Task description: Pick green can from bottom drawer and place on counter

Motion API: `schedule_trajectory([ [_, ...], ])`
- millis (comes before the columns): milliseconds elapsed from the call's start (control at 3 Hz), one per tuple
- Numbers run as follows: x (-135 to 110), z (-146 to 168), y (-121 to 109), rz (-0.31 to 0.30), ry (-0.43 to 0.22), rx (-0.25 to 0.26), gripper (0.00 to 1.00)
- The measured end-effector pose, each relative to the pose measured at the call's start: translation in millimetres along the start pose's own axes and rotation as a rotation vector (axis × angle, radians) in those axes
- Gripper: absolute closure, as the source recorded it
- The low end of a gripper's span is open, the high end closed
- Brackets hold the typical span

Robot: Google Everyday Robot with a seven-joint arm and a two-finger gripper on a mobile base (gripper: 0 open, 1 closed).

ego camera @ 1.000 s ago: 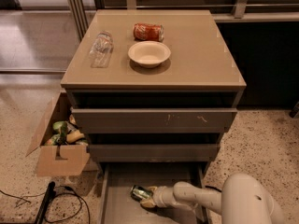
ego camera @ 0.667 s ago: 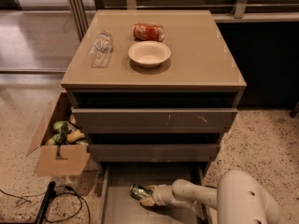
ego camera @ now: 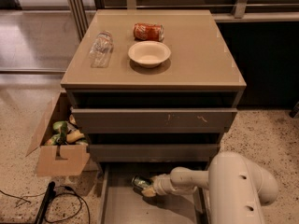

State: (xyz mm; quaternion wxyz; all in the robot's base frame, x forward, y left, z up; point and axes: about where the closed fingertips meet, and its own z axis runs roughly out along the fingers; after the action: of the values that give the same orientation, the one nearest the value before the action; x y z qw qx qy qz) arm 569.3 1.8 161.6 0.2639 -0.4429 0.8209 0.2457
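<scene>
Reached into the bottom drawer (ego camera: 122,210) with the gripper (ego camera: 146,189) — fingers seemingly clamped on the green can (ego camera: 139,181), held tilted near the drawer's back. Best drawn straight out toward the drawer's open front before any lift, to clear the fronts overhead, then raised to the table (ego camera: 201,50) above the drawer. Could not make out the far side of the grip — nor the drawer's front edge, cut off below.

Three drawers (ego camera: 154,120), two cans (ego camera: 139,182), one bowl (ego camera: 149,54), bottle (ego camera: 100,48), pincer (ego camera: 148,190) in bottom drawer (ego camera: 140,211).
</scene>
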Motion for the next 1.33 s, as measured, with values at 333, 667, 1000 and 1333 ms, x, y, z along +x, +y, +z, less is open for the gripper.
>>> schedule_trajectory([
  [333, -22, -39, 4, -0.056, -0.026, 0.033, 1.0],
  [667, -23, -70, 18, -0.086, -0.088, 0.02, 1.0],
  [1000, -12, -115, 53, -0.126, -0.175, -0.055, 1.0],
  [1333, -34, -175, 66, -0.182, -0.273, -0.082, 1.0],
])
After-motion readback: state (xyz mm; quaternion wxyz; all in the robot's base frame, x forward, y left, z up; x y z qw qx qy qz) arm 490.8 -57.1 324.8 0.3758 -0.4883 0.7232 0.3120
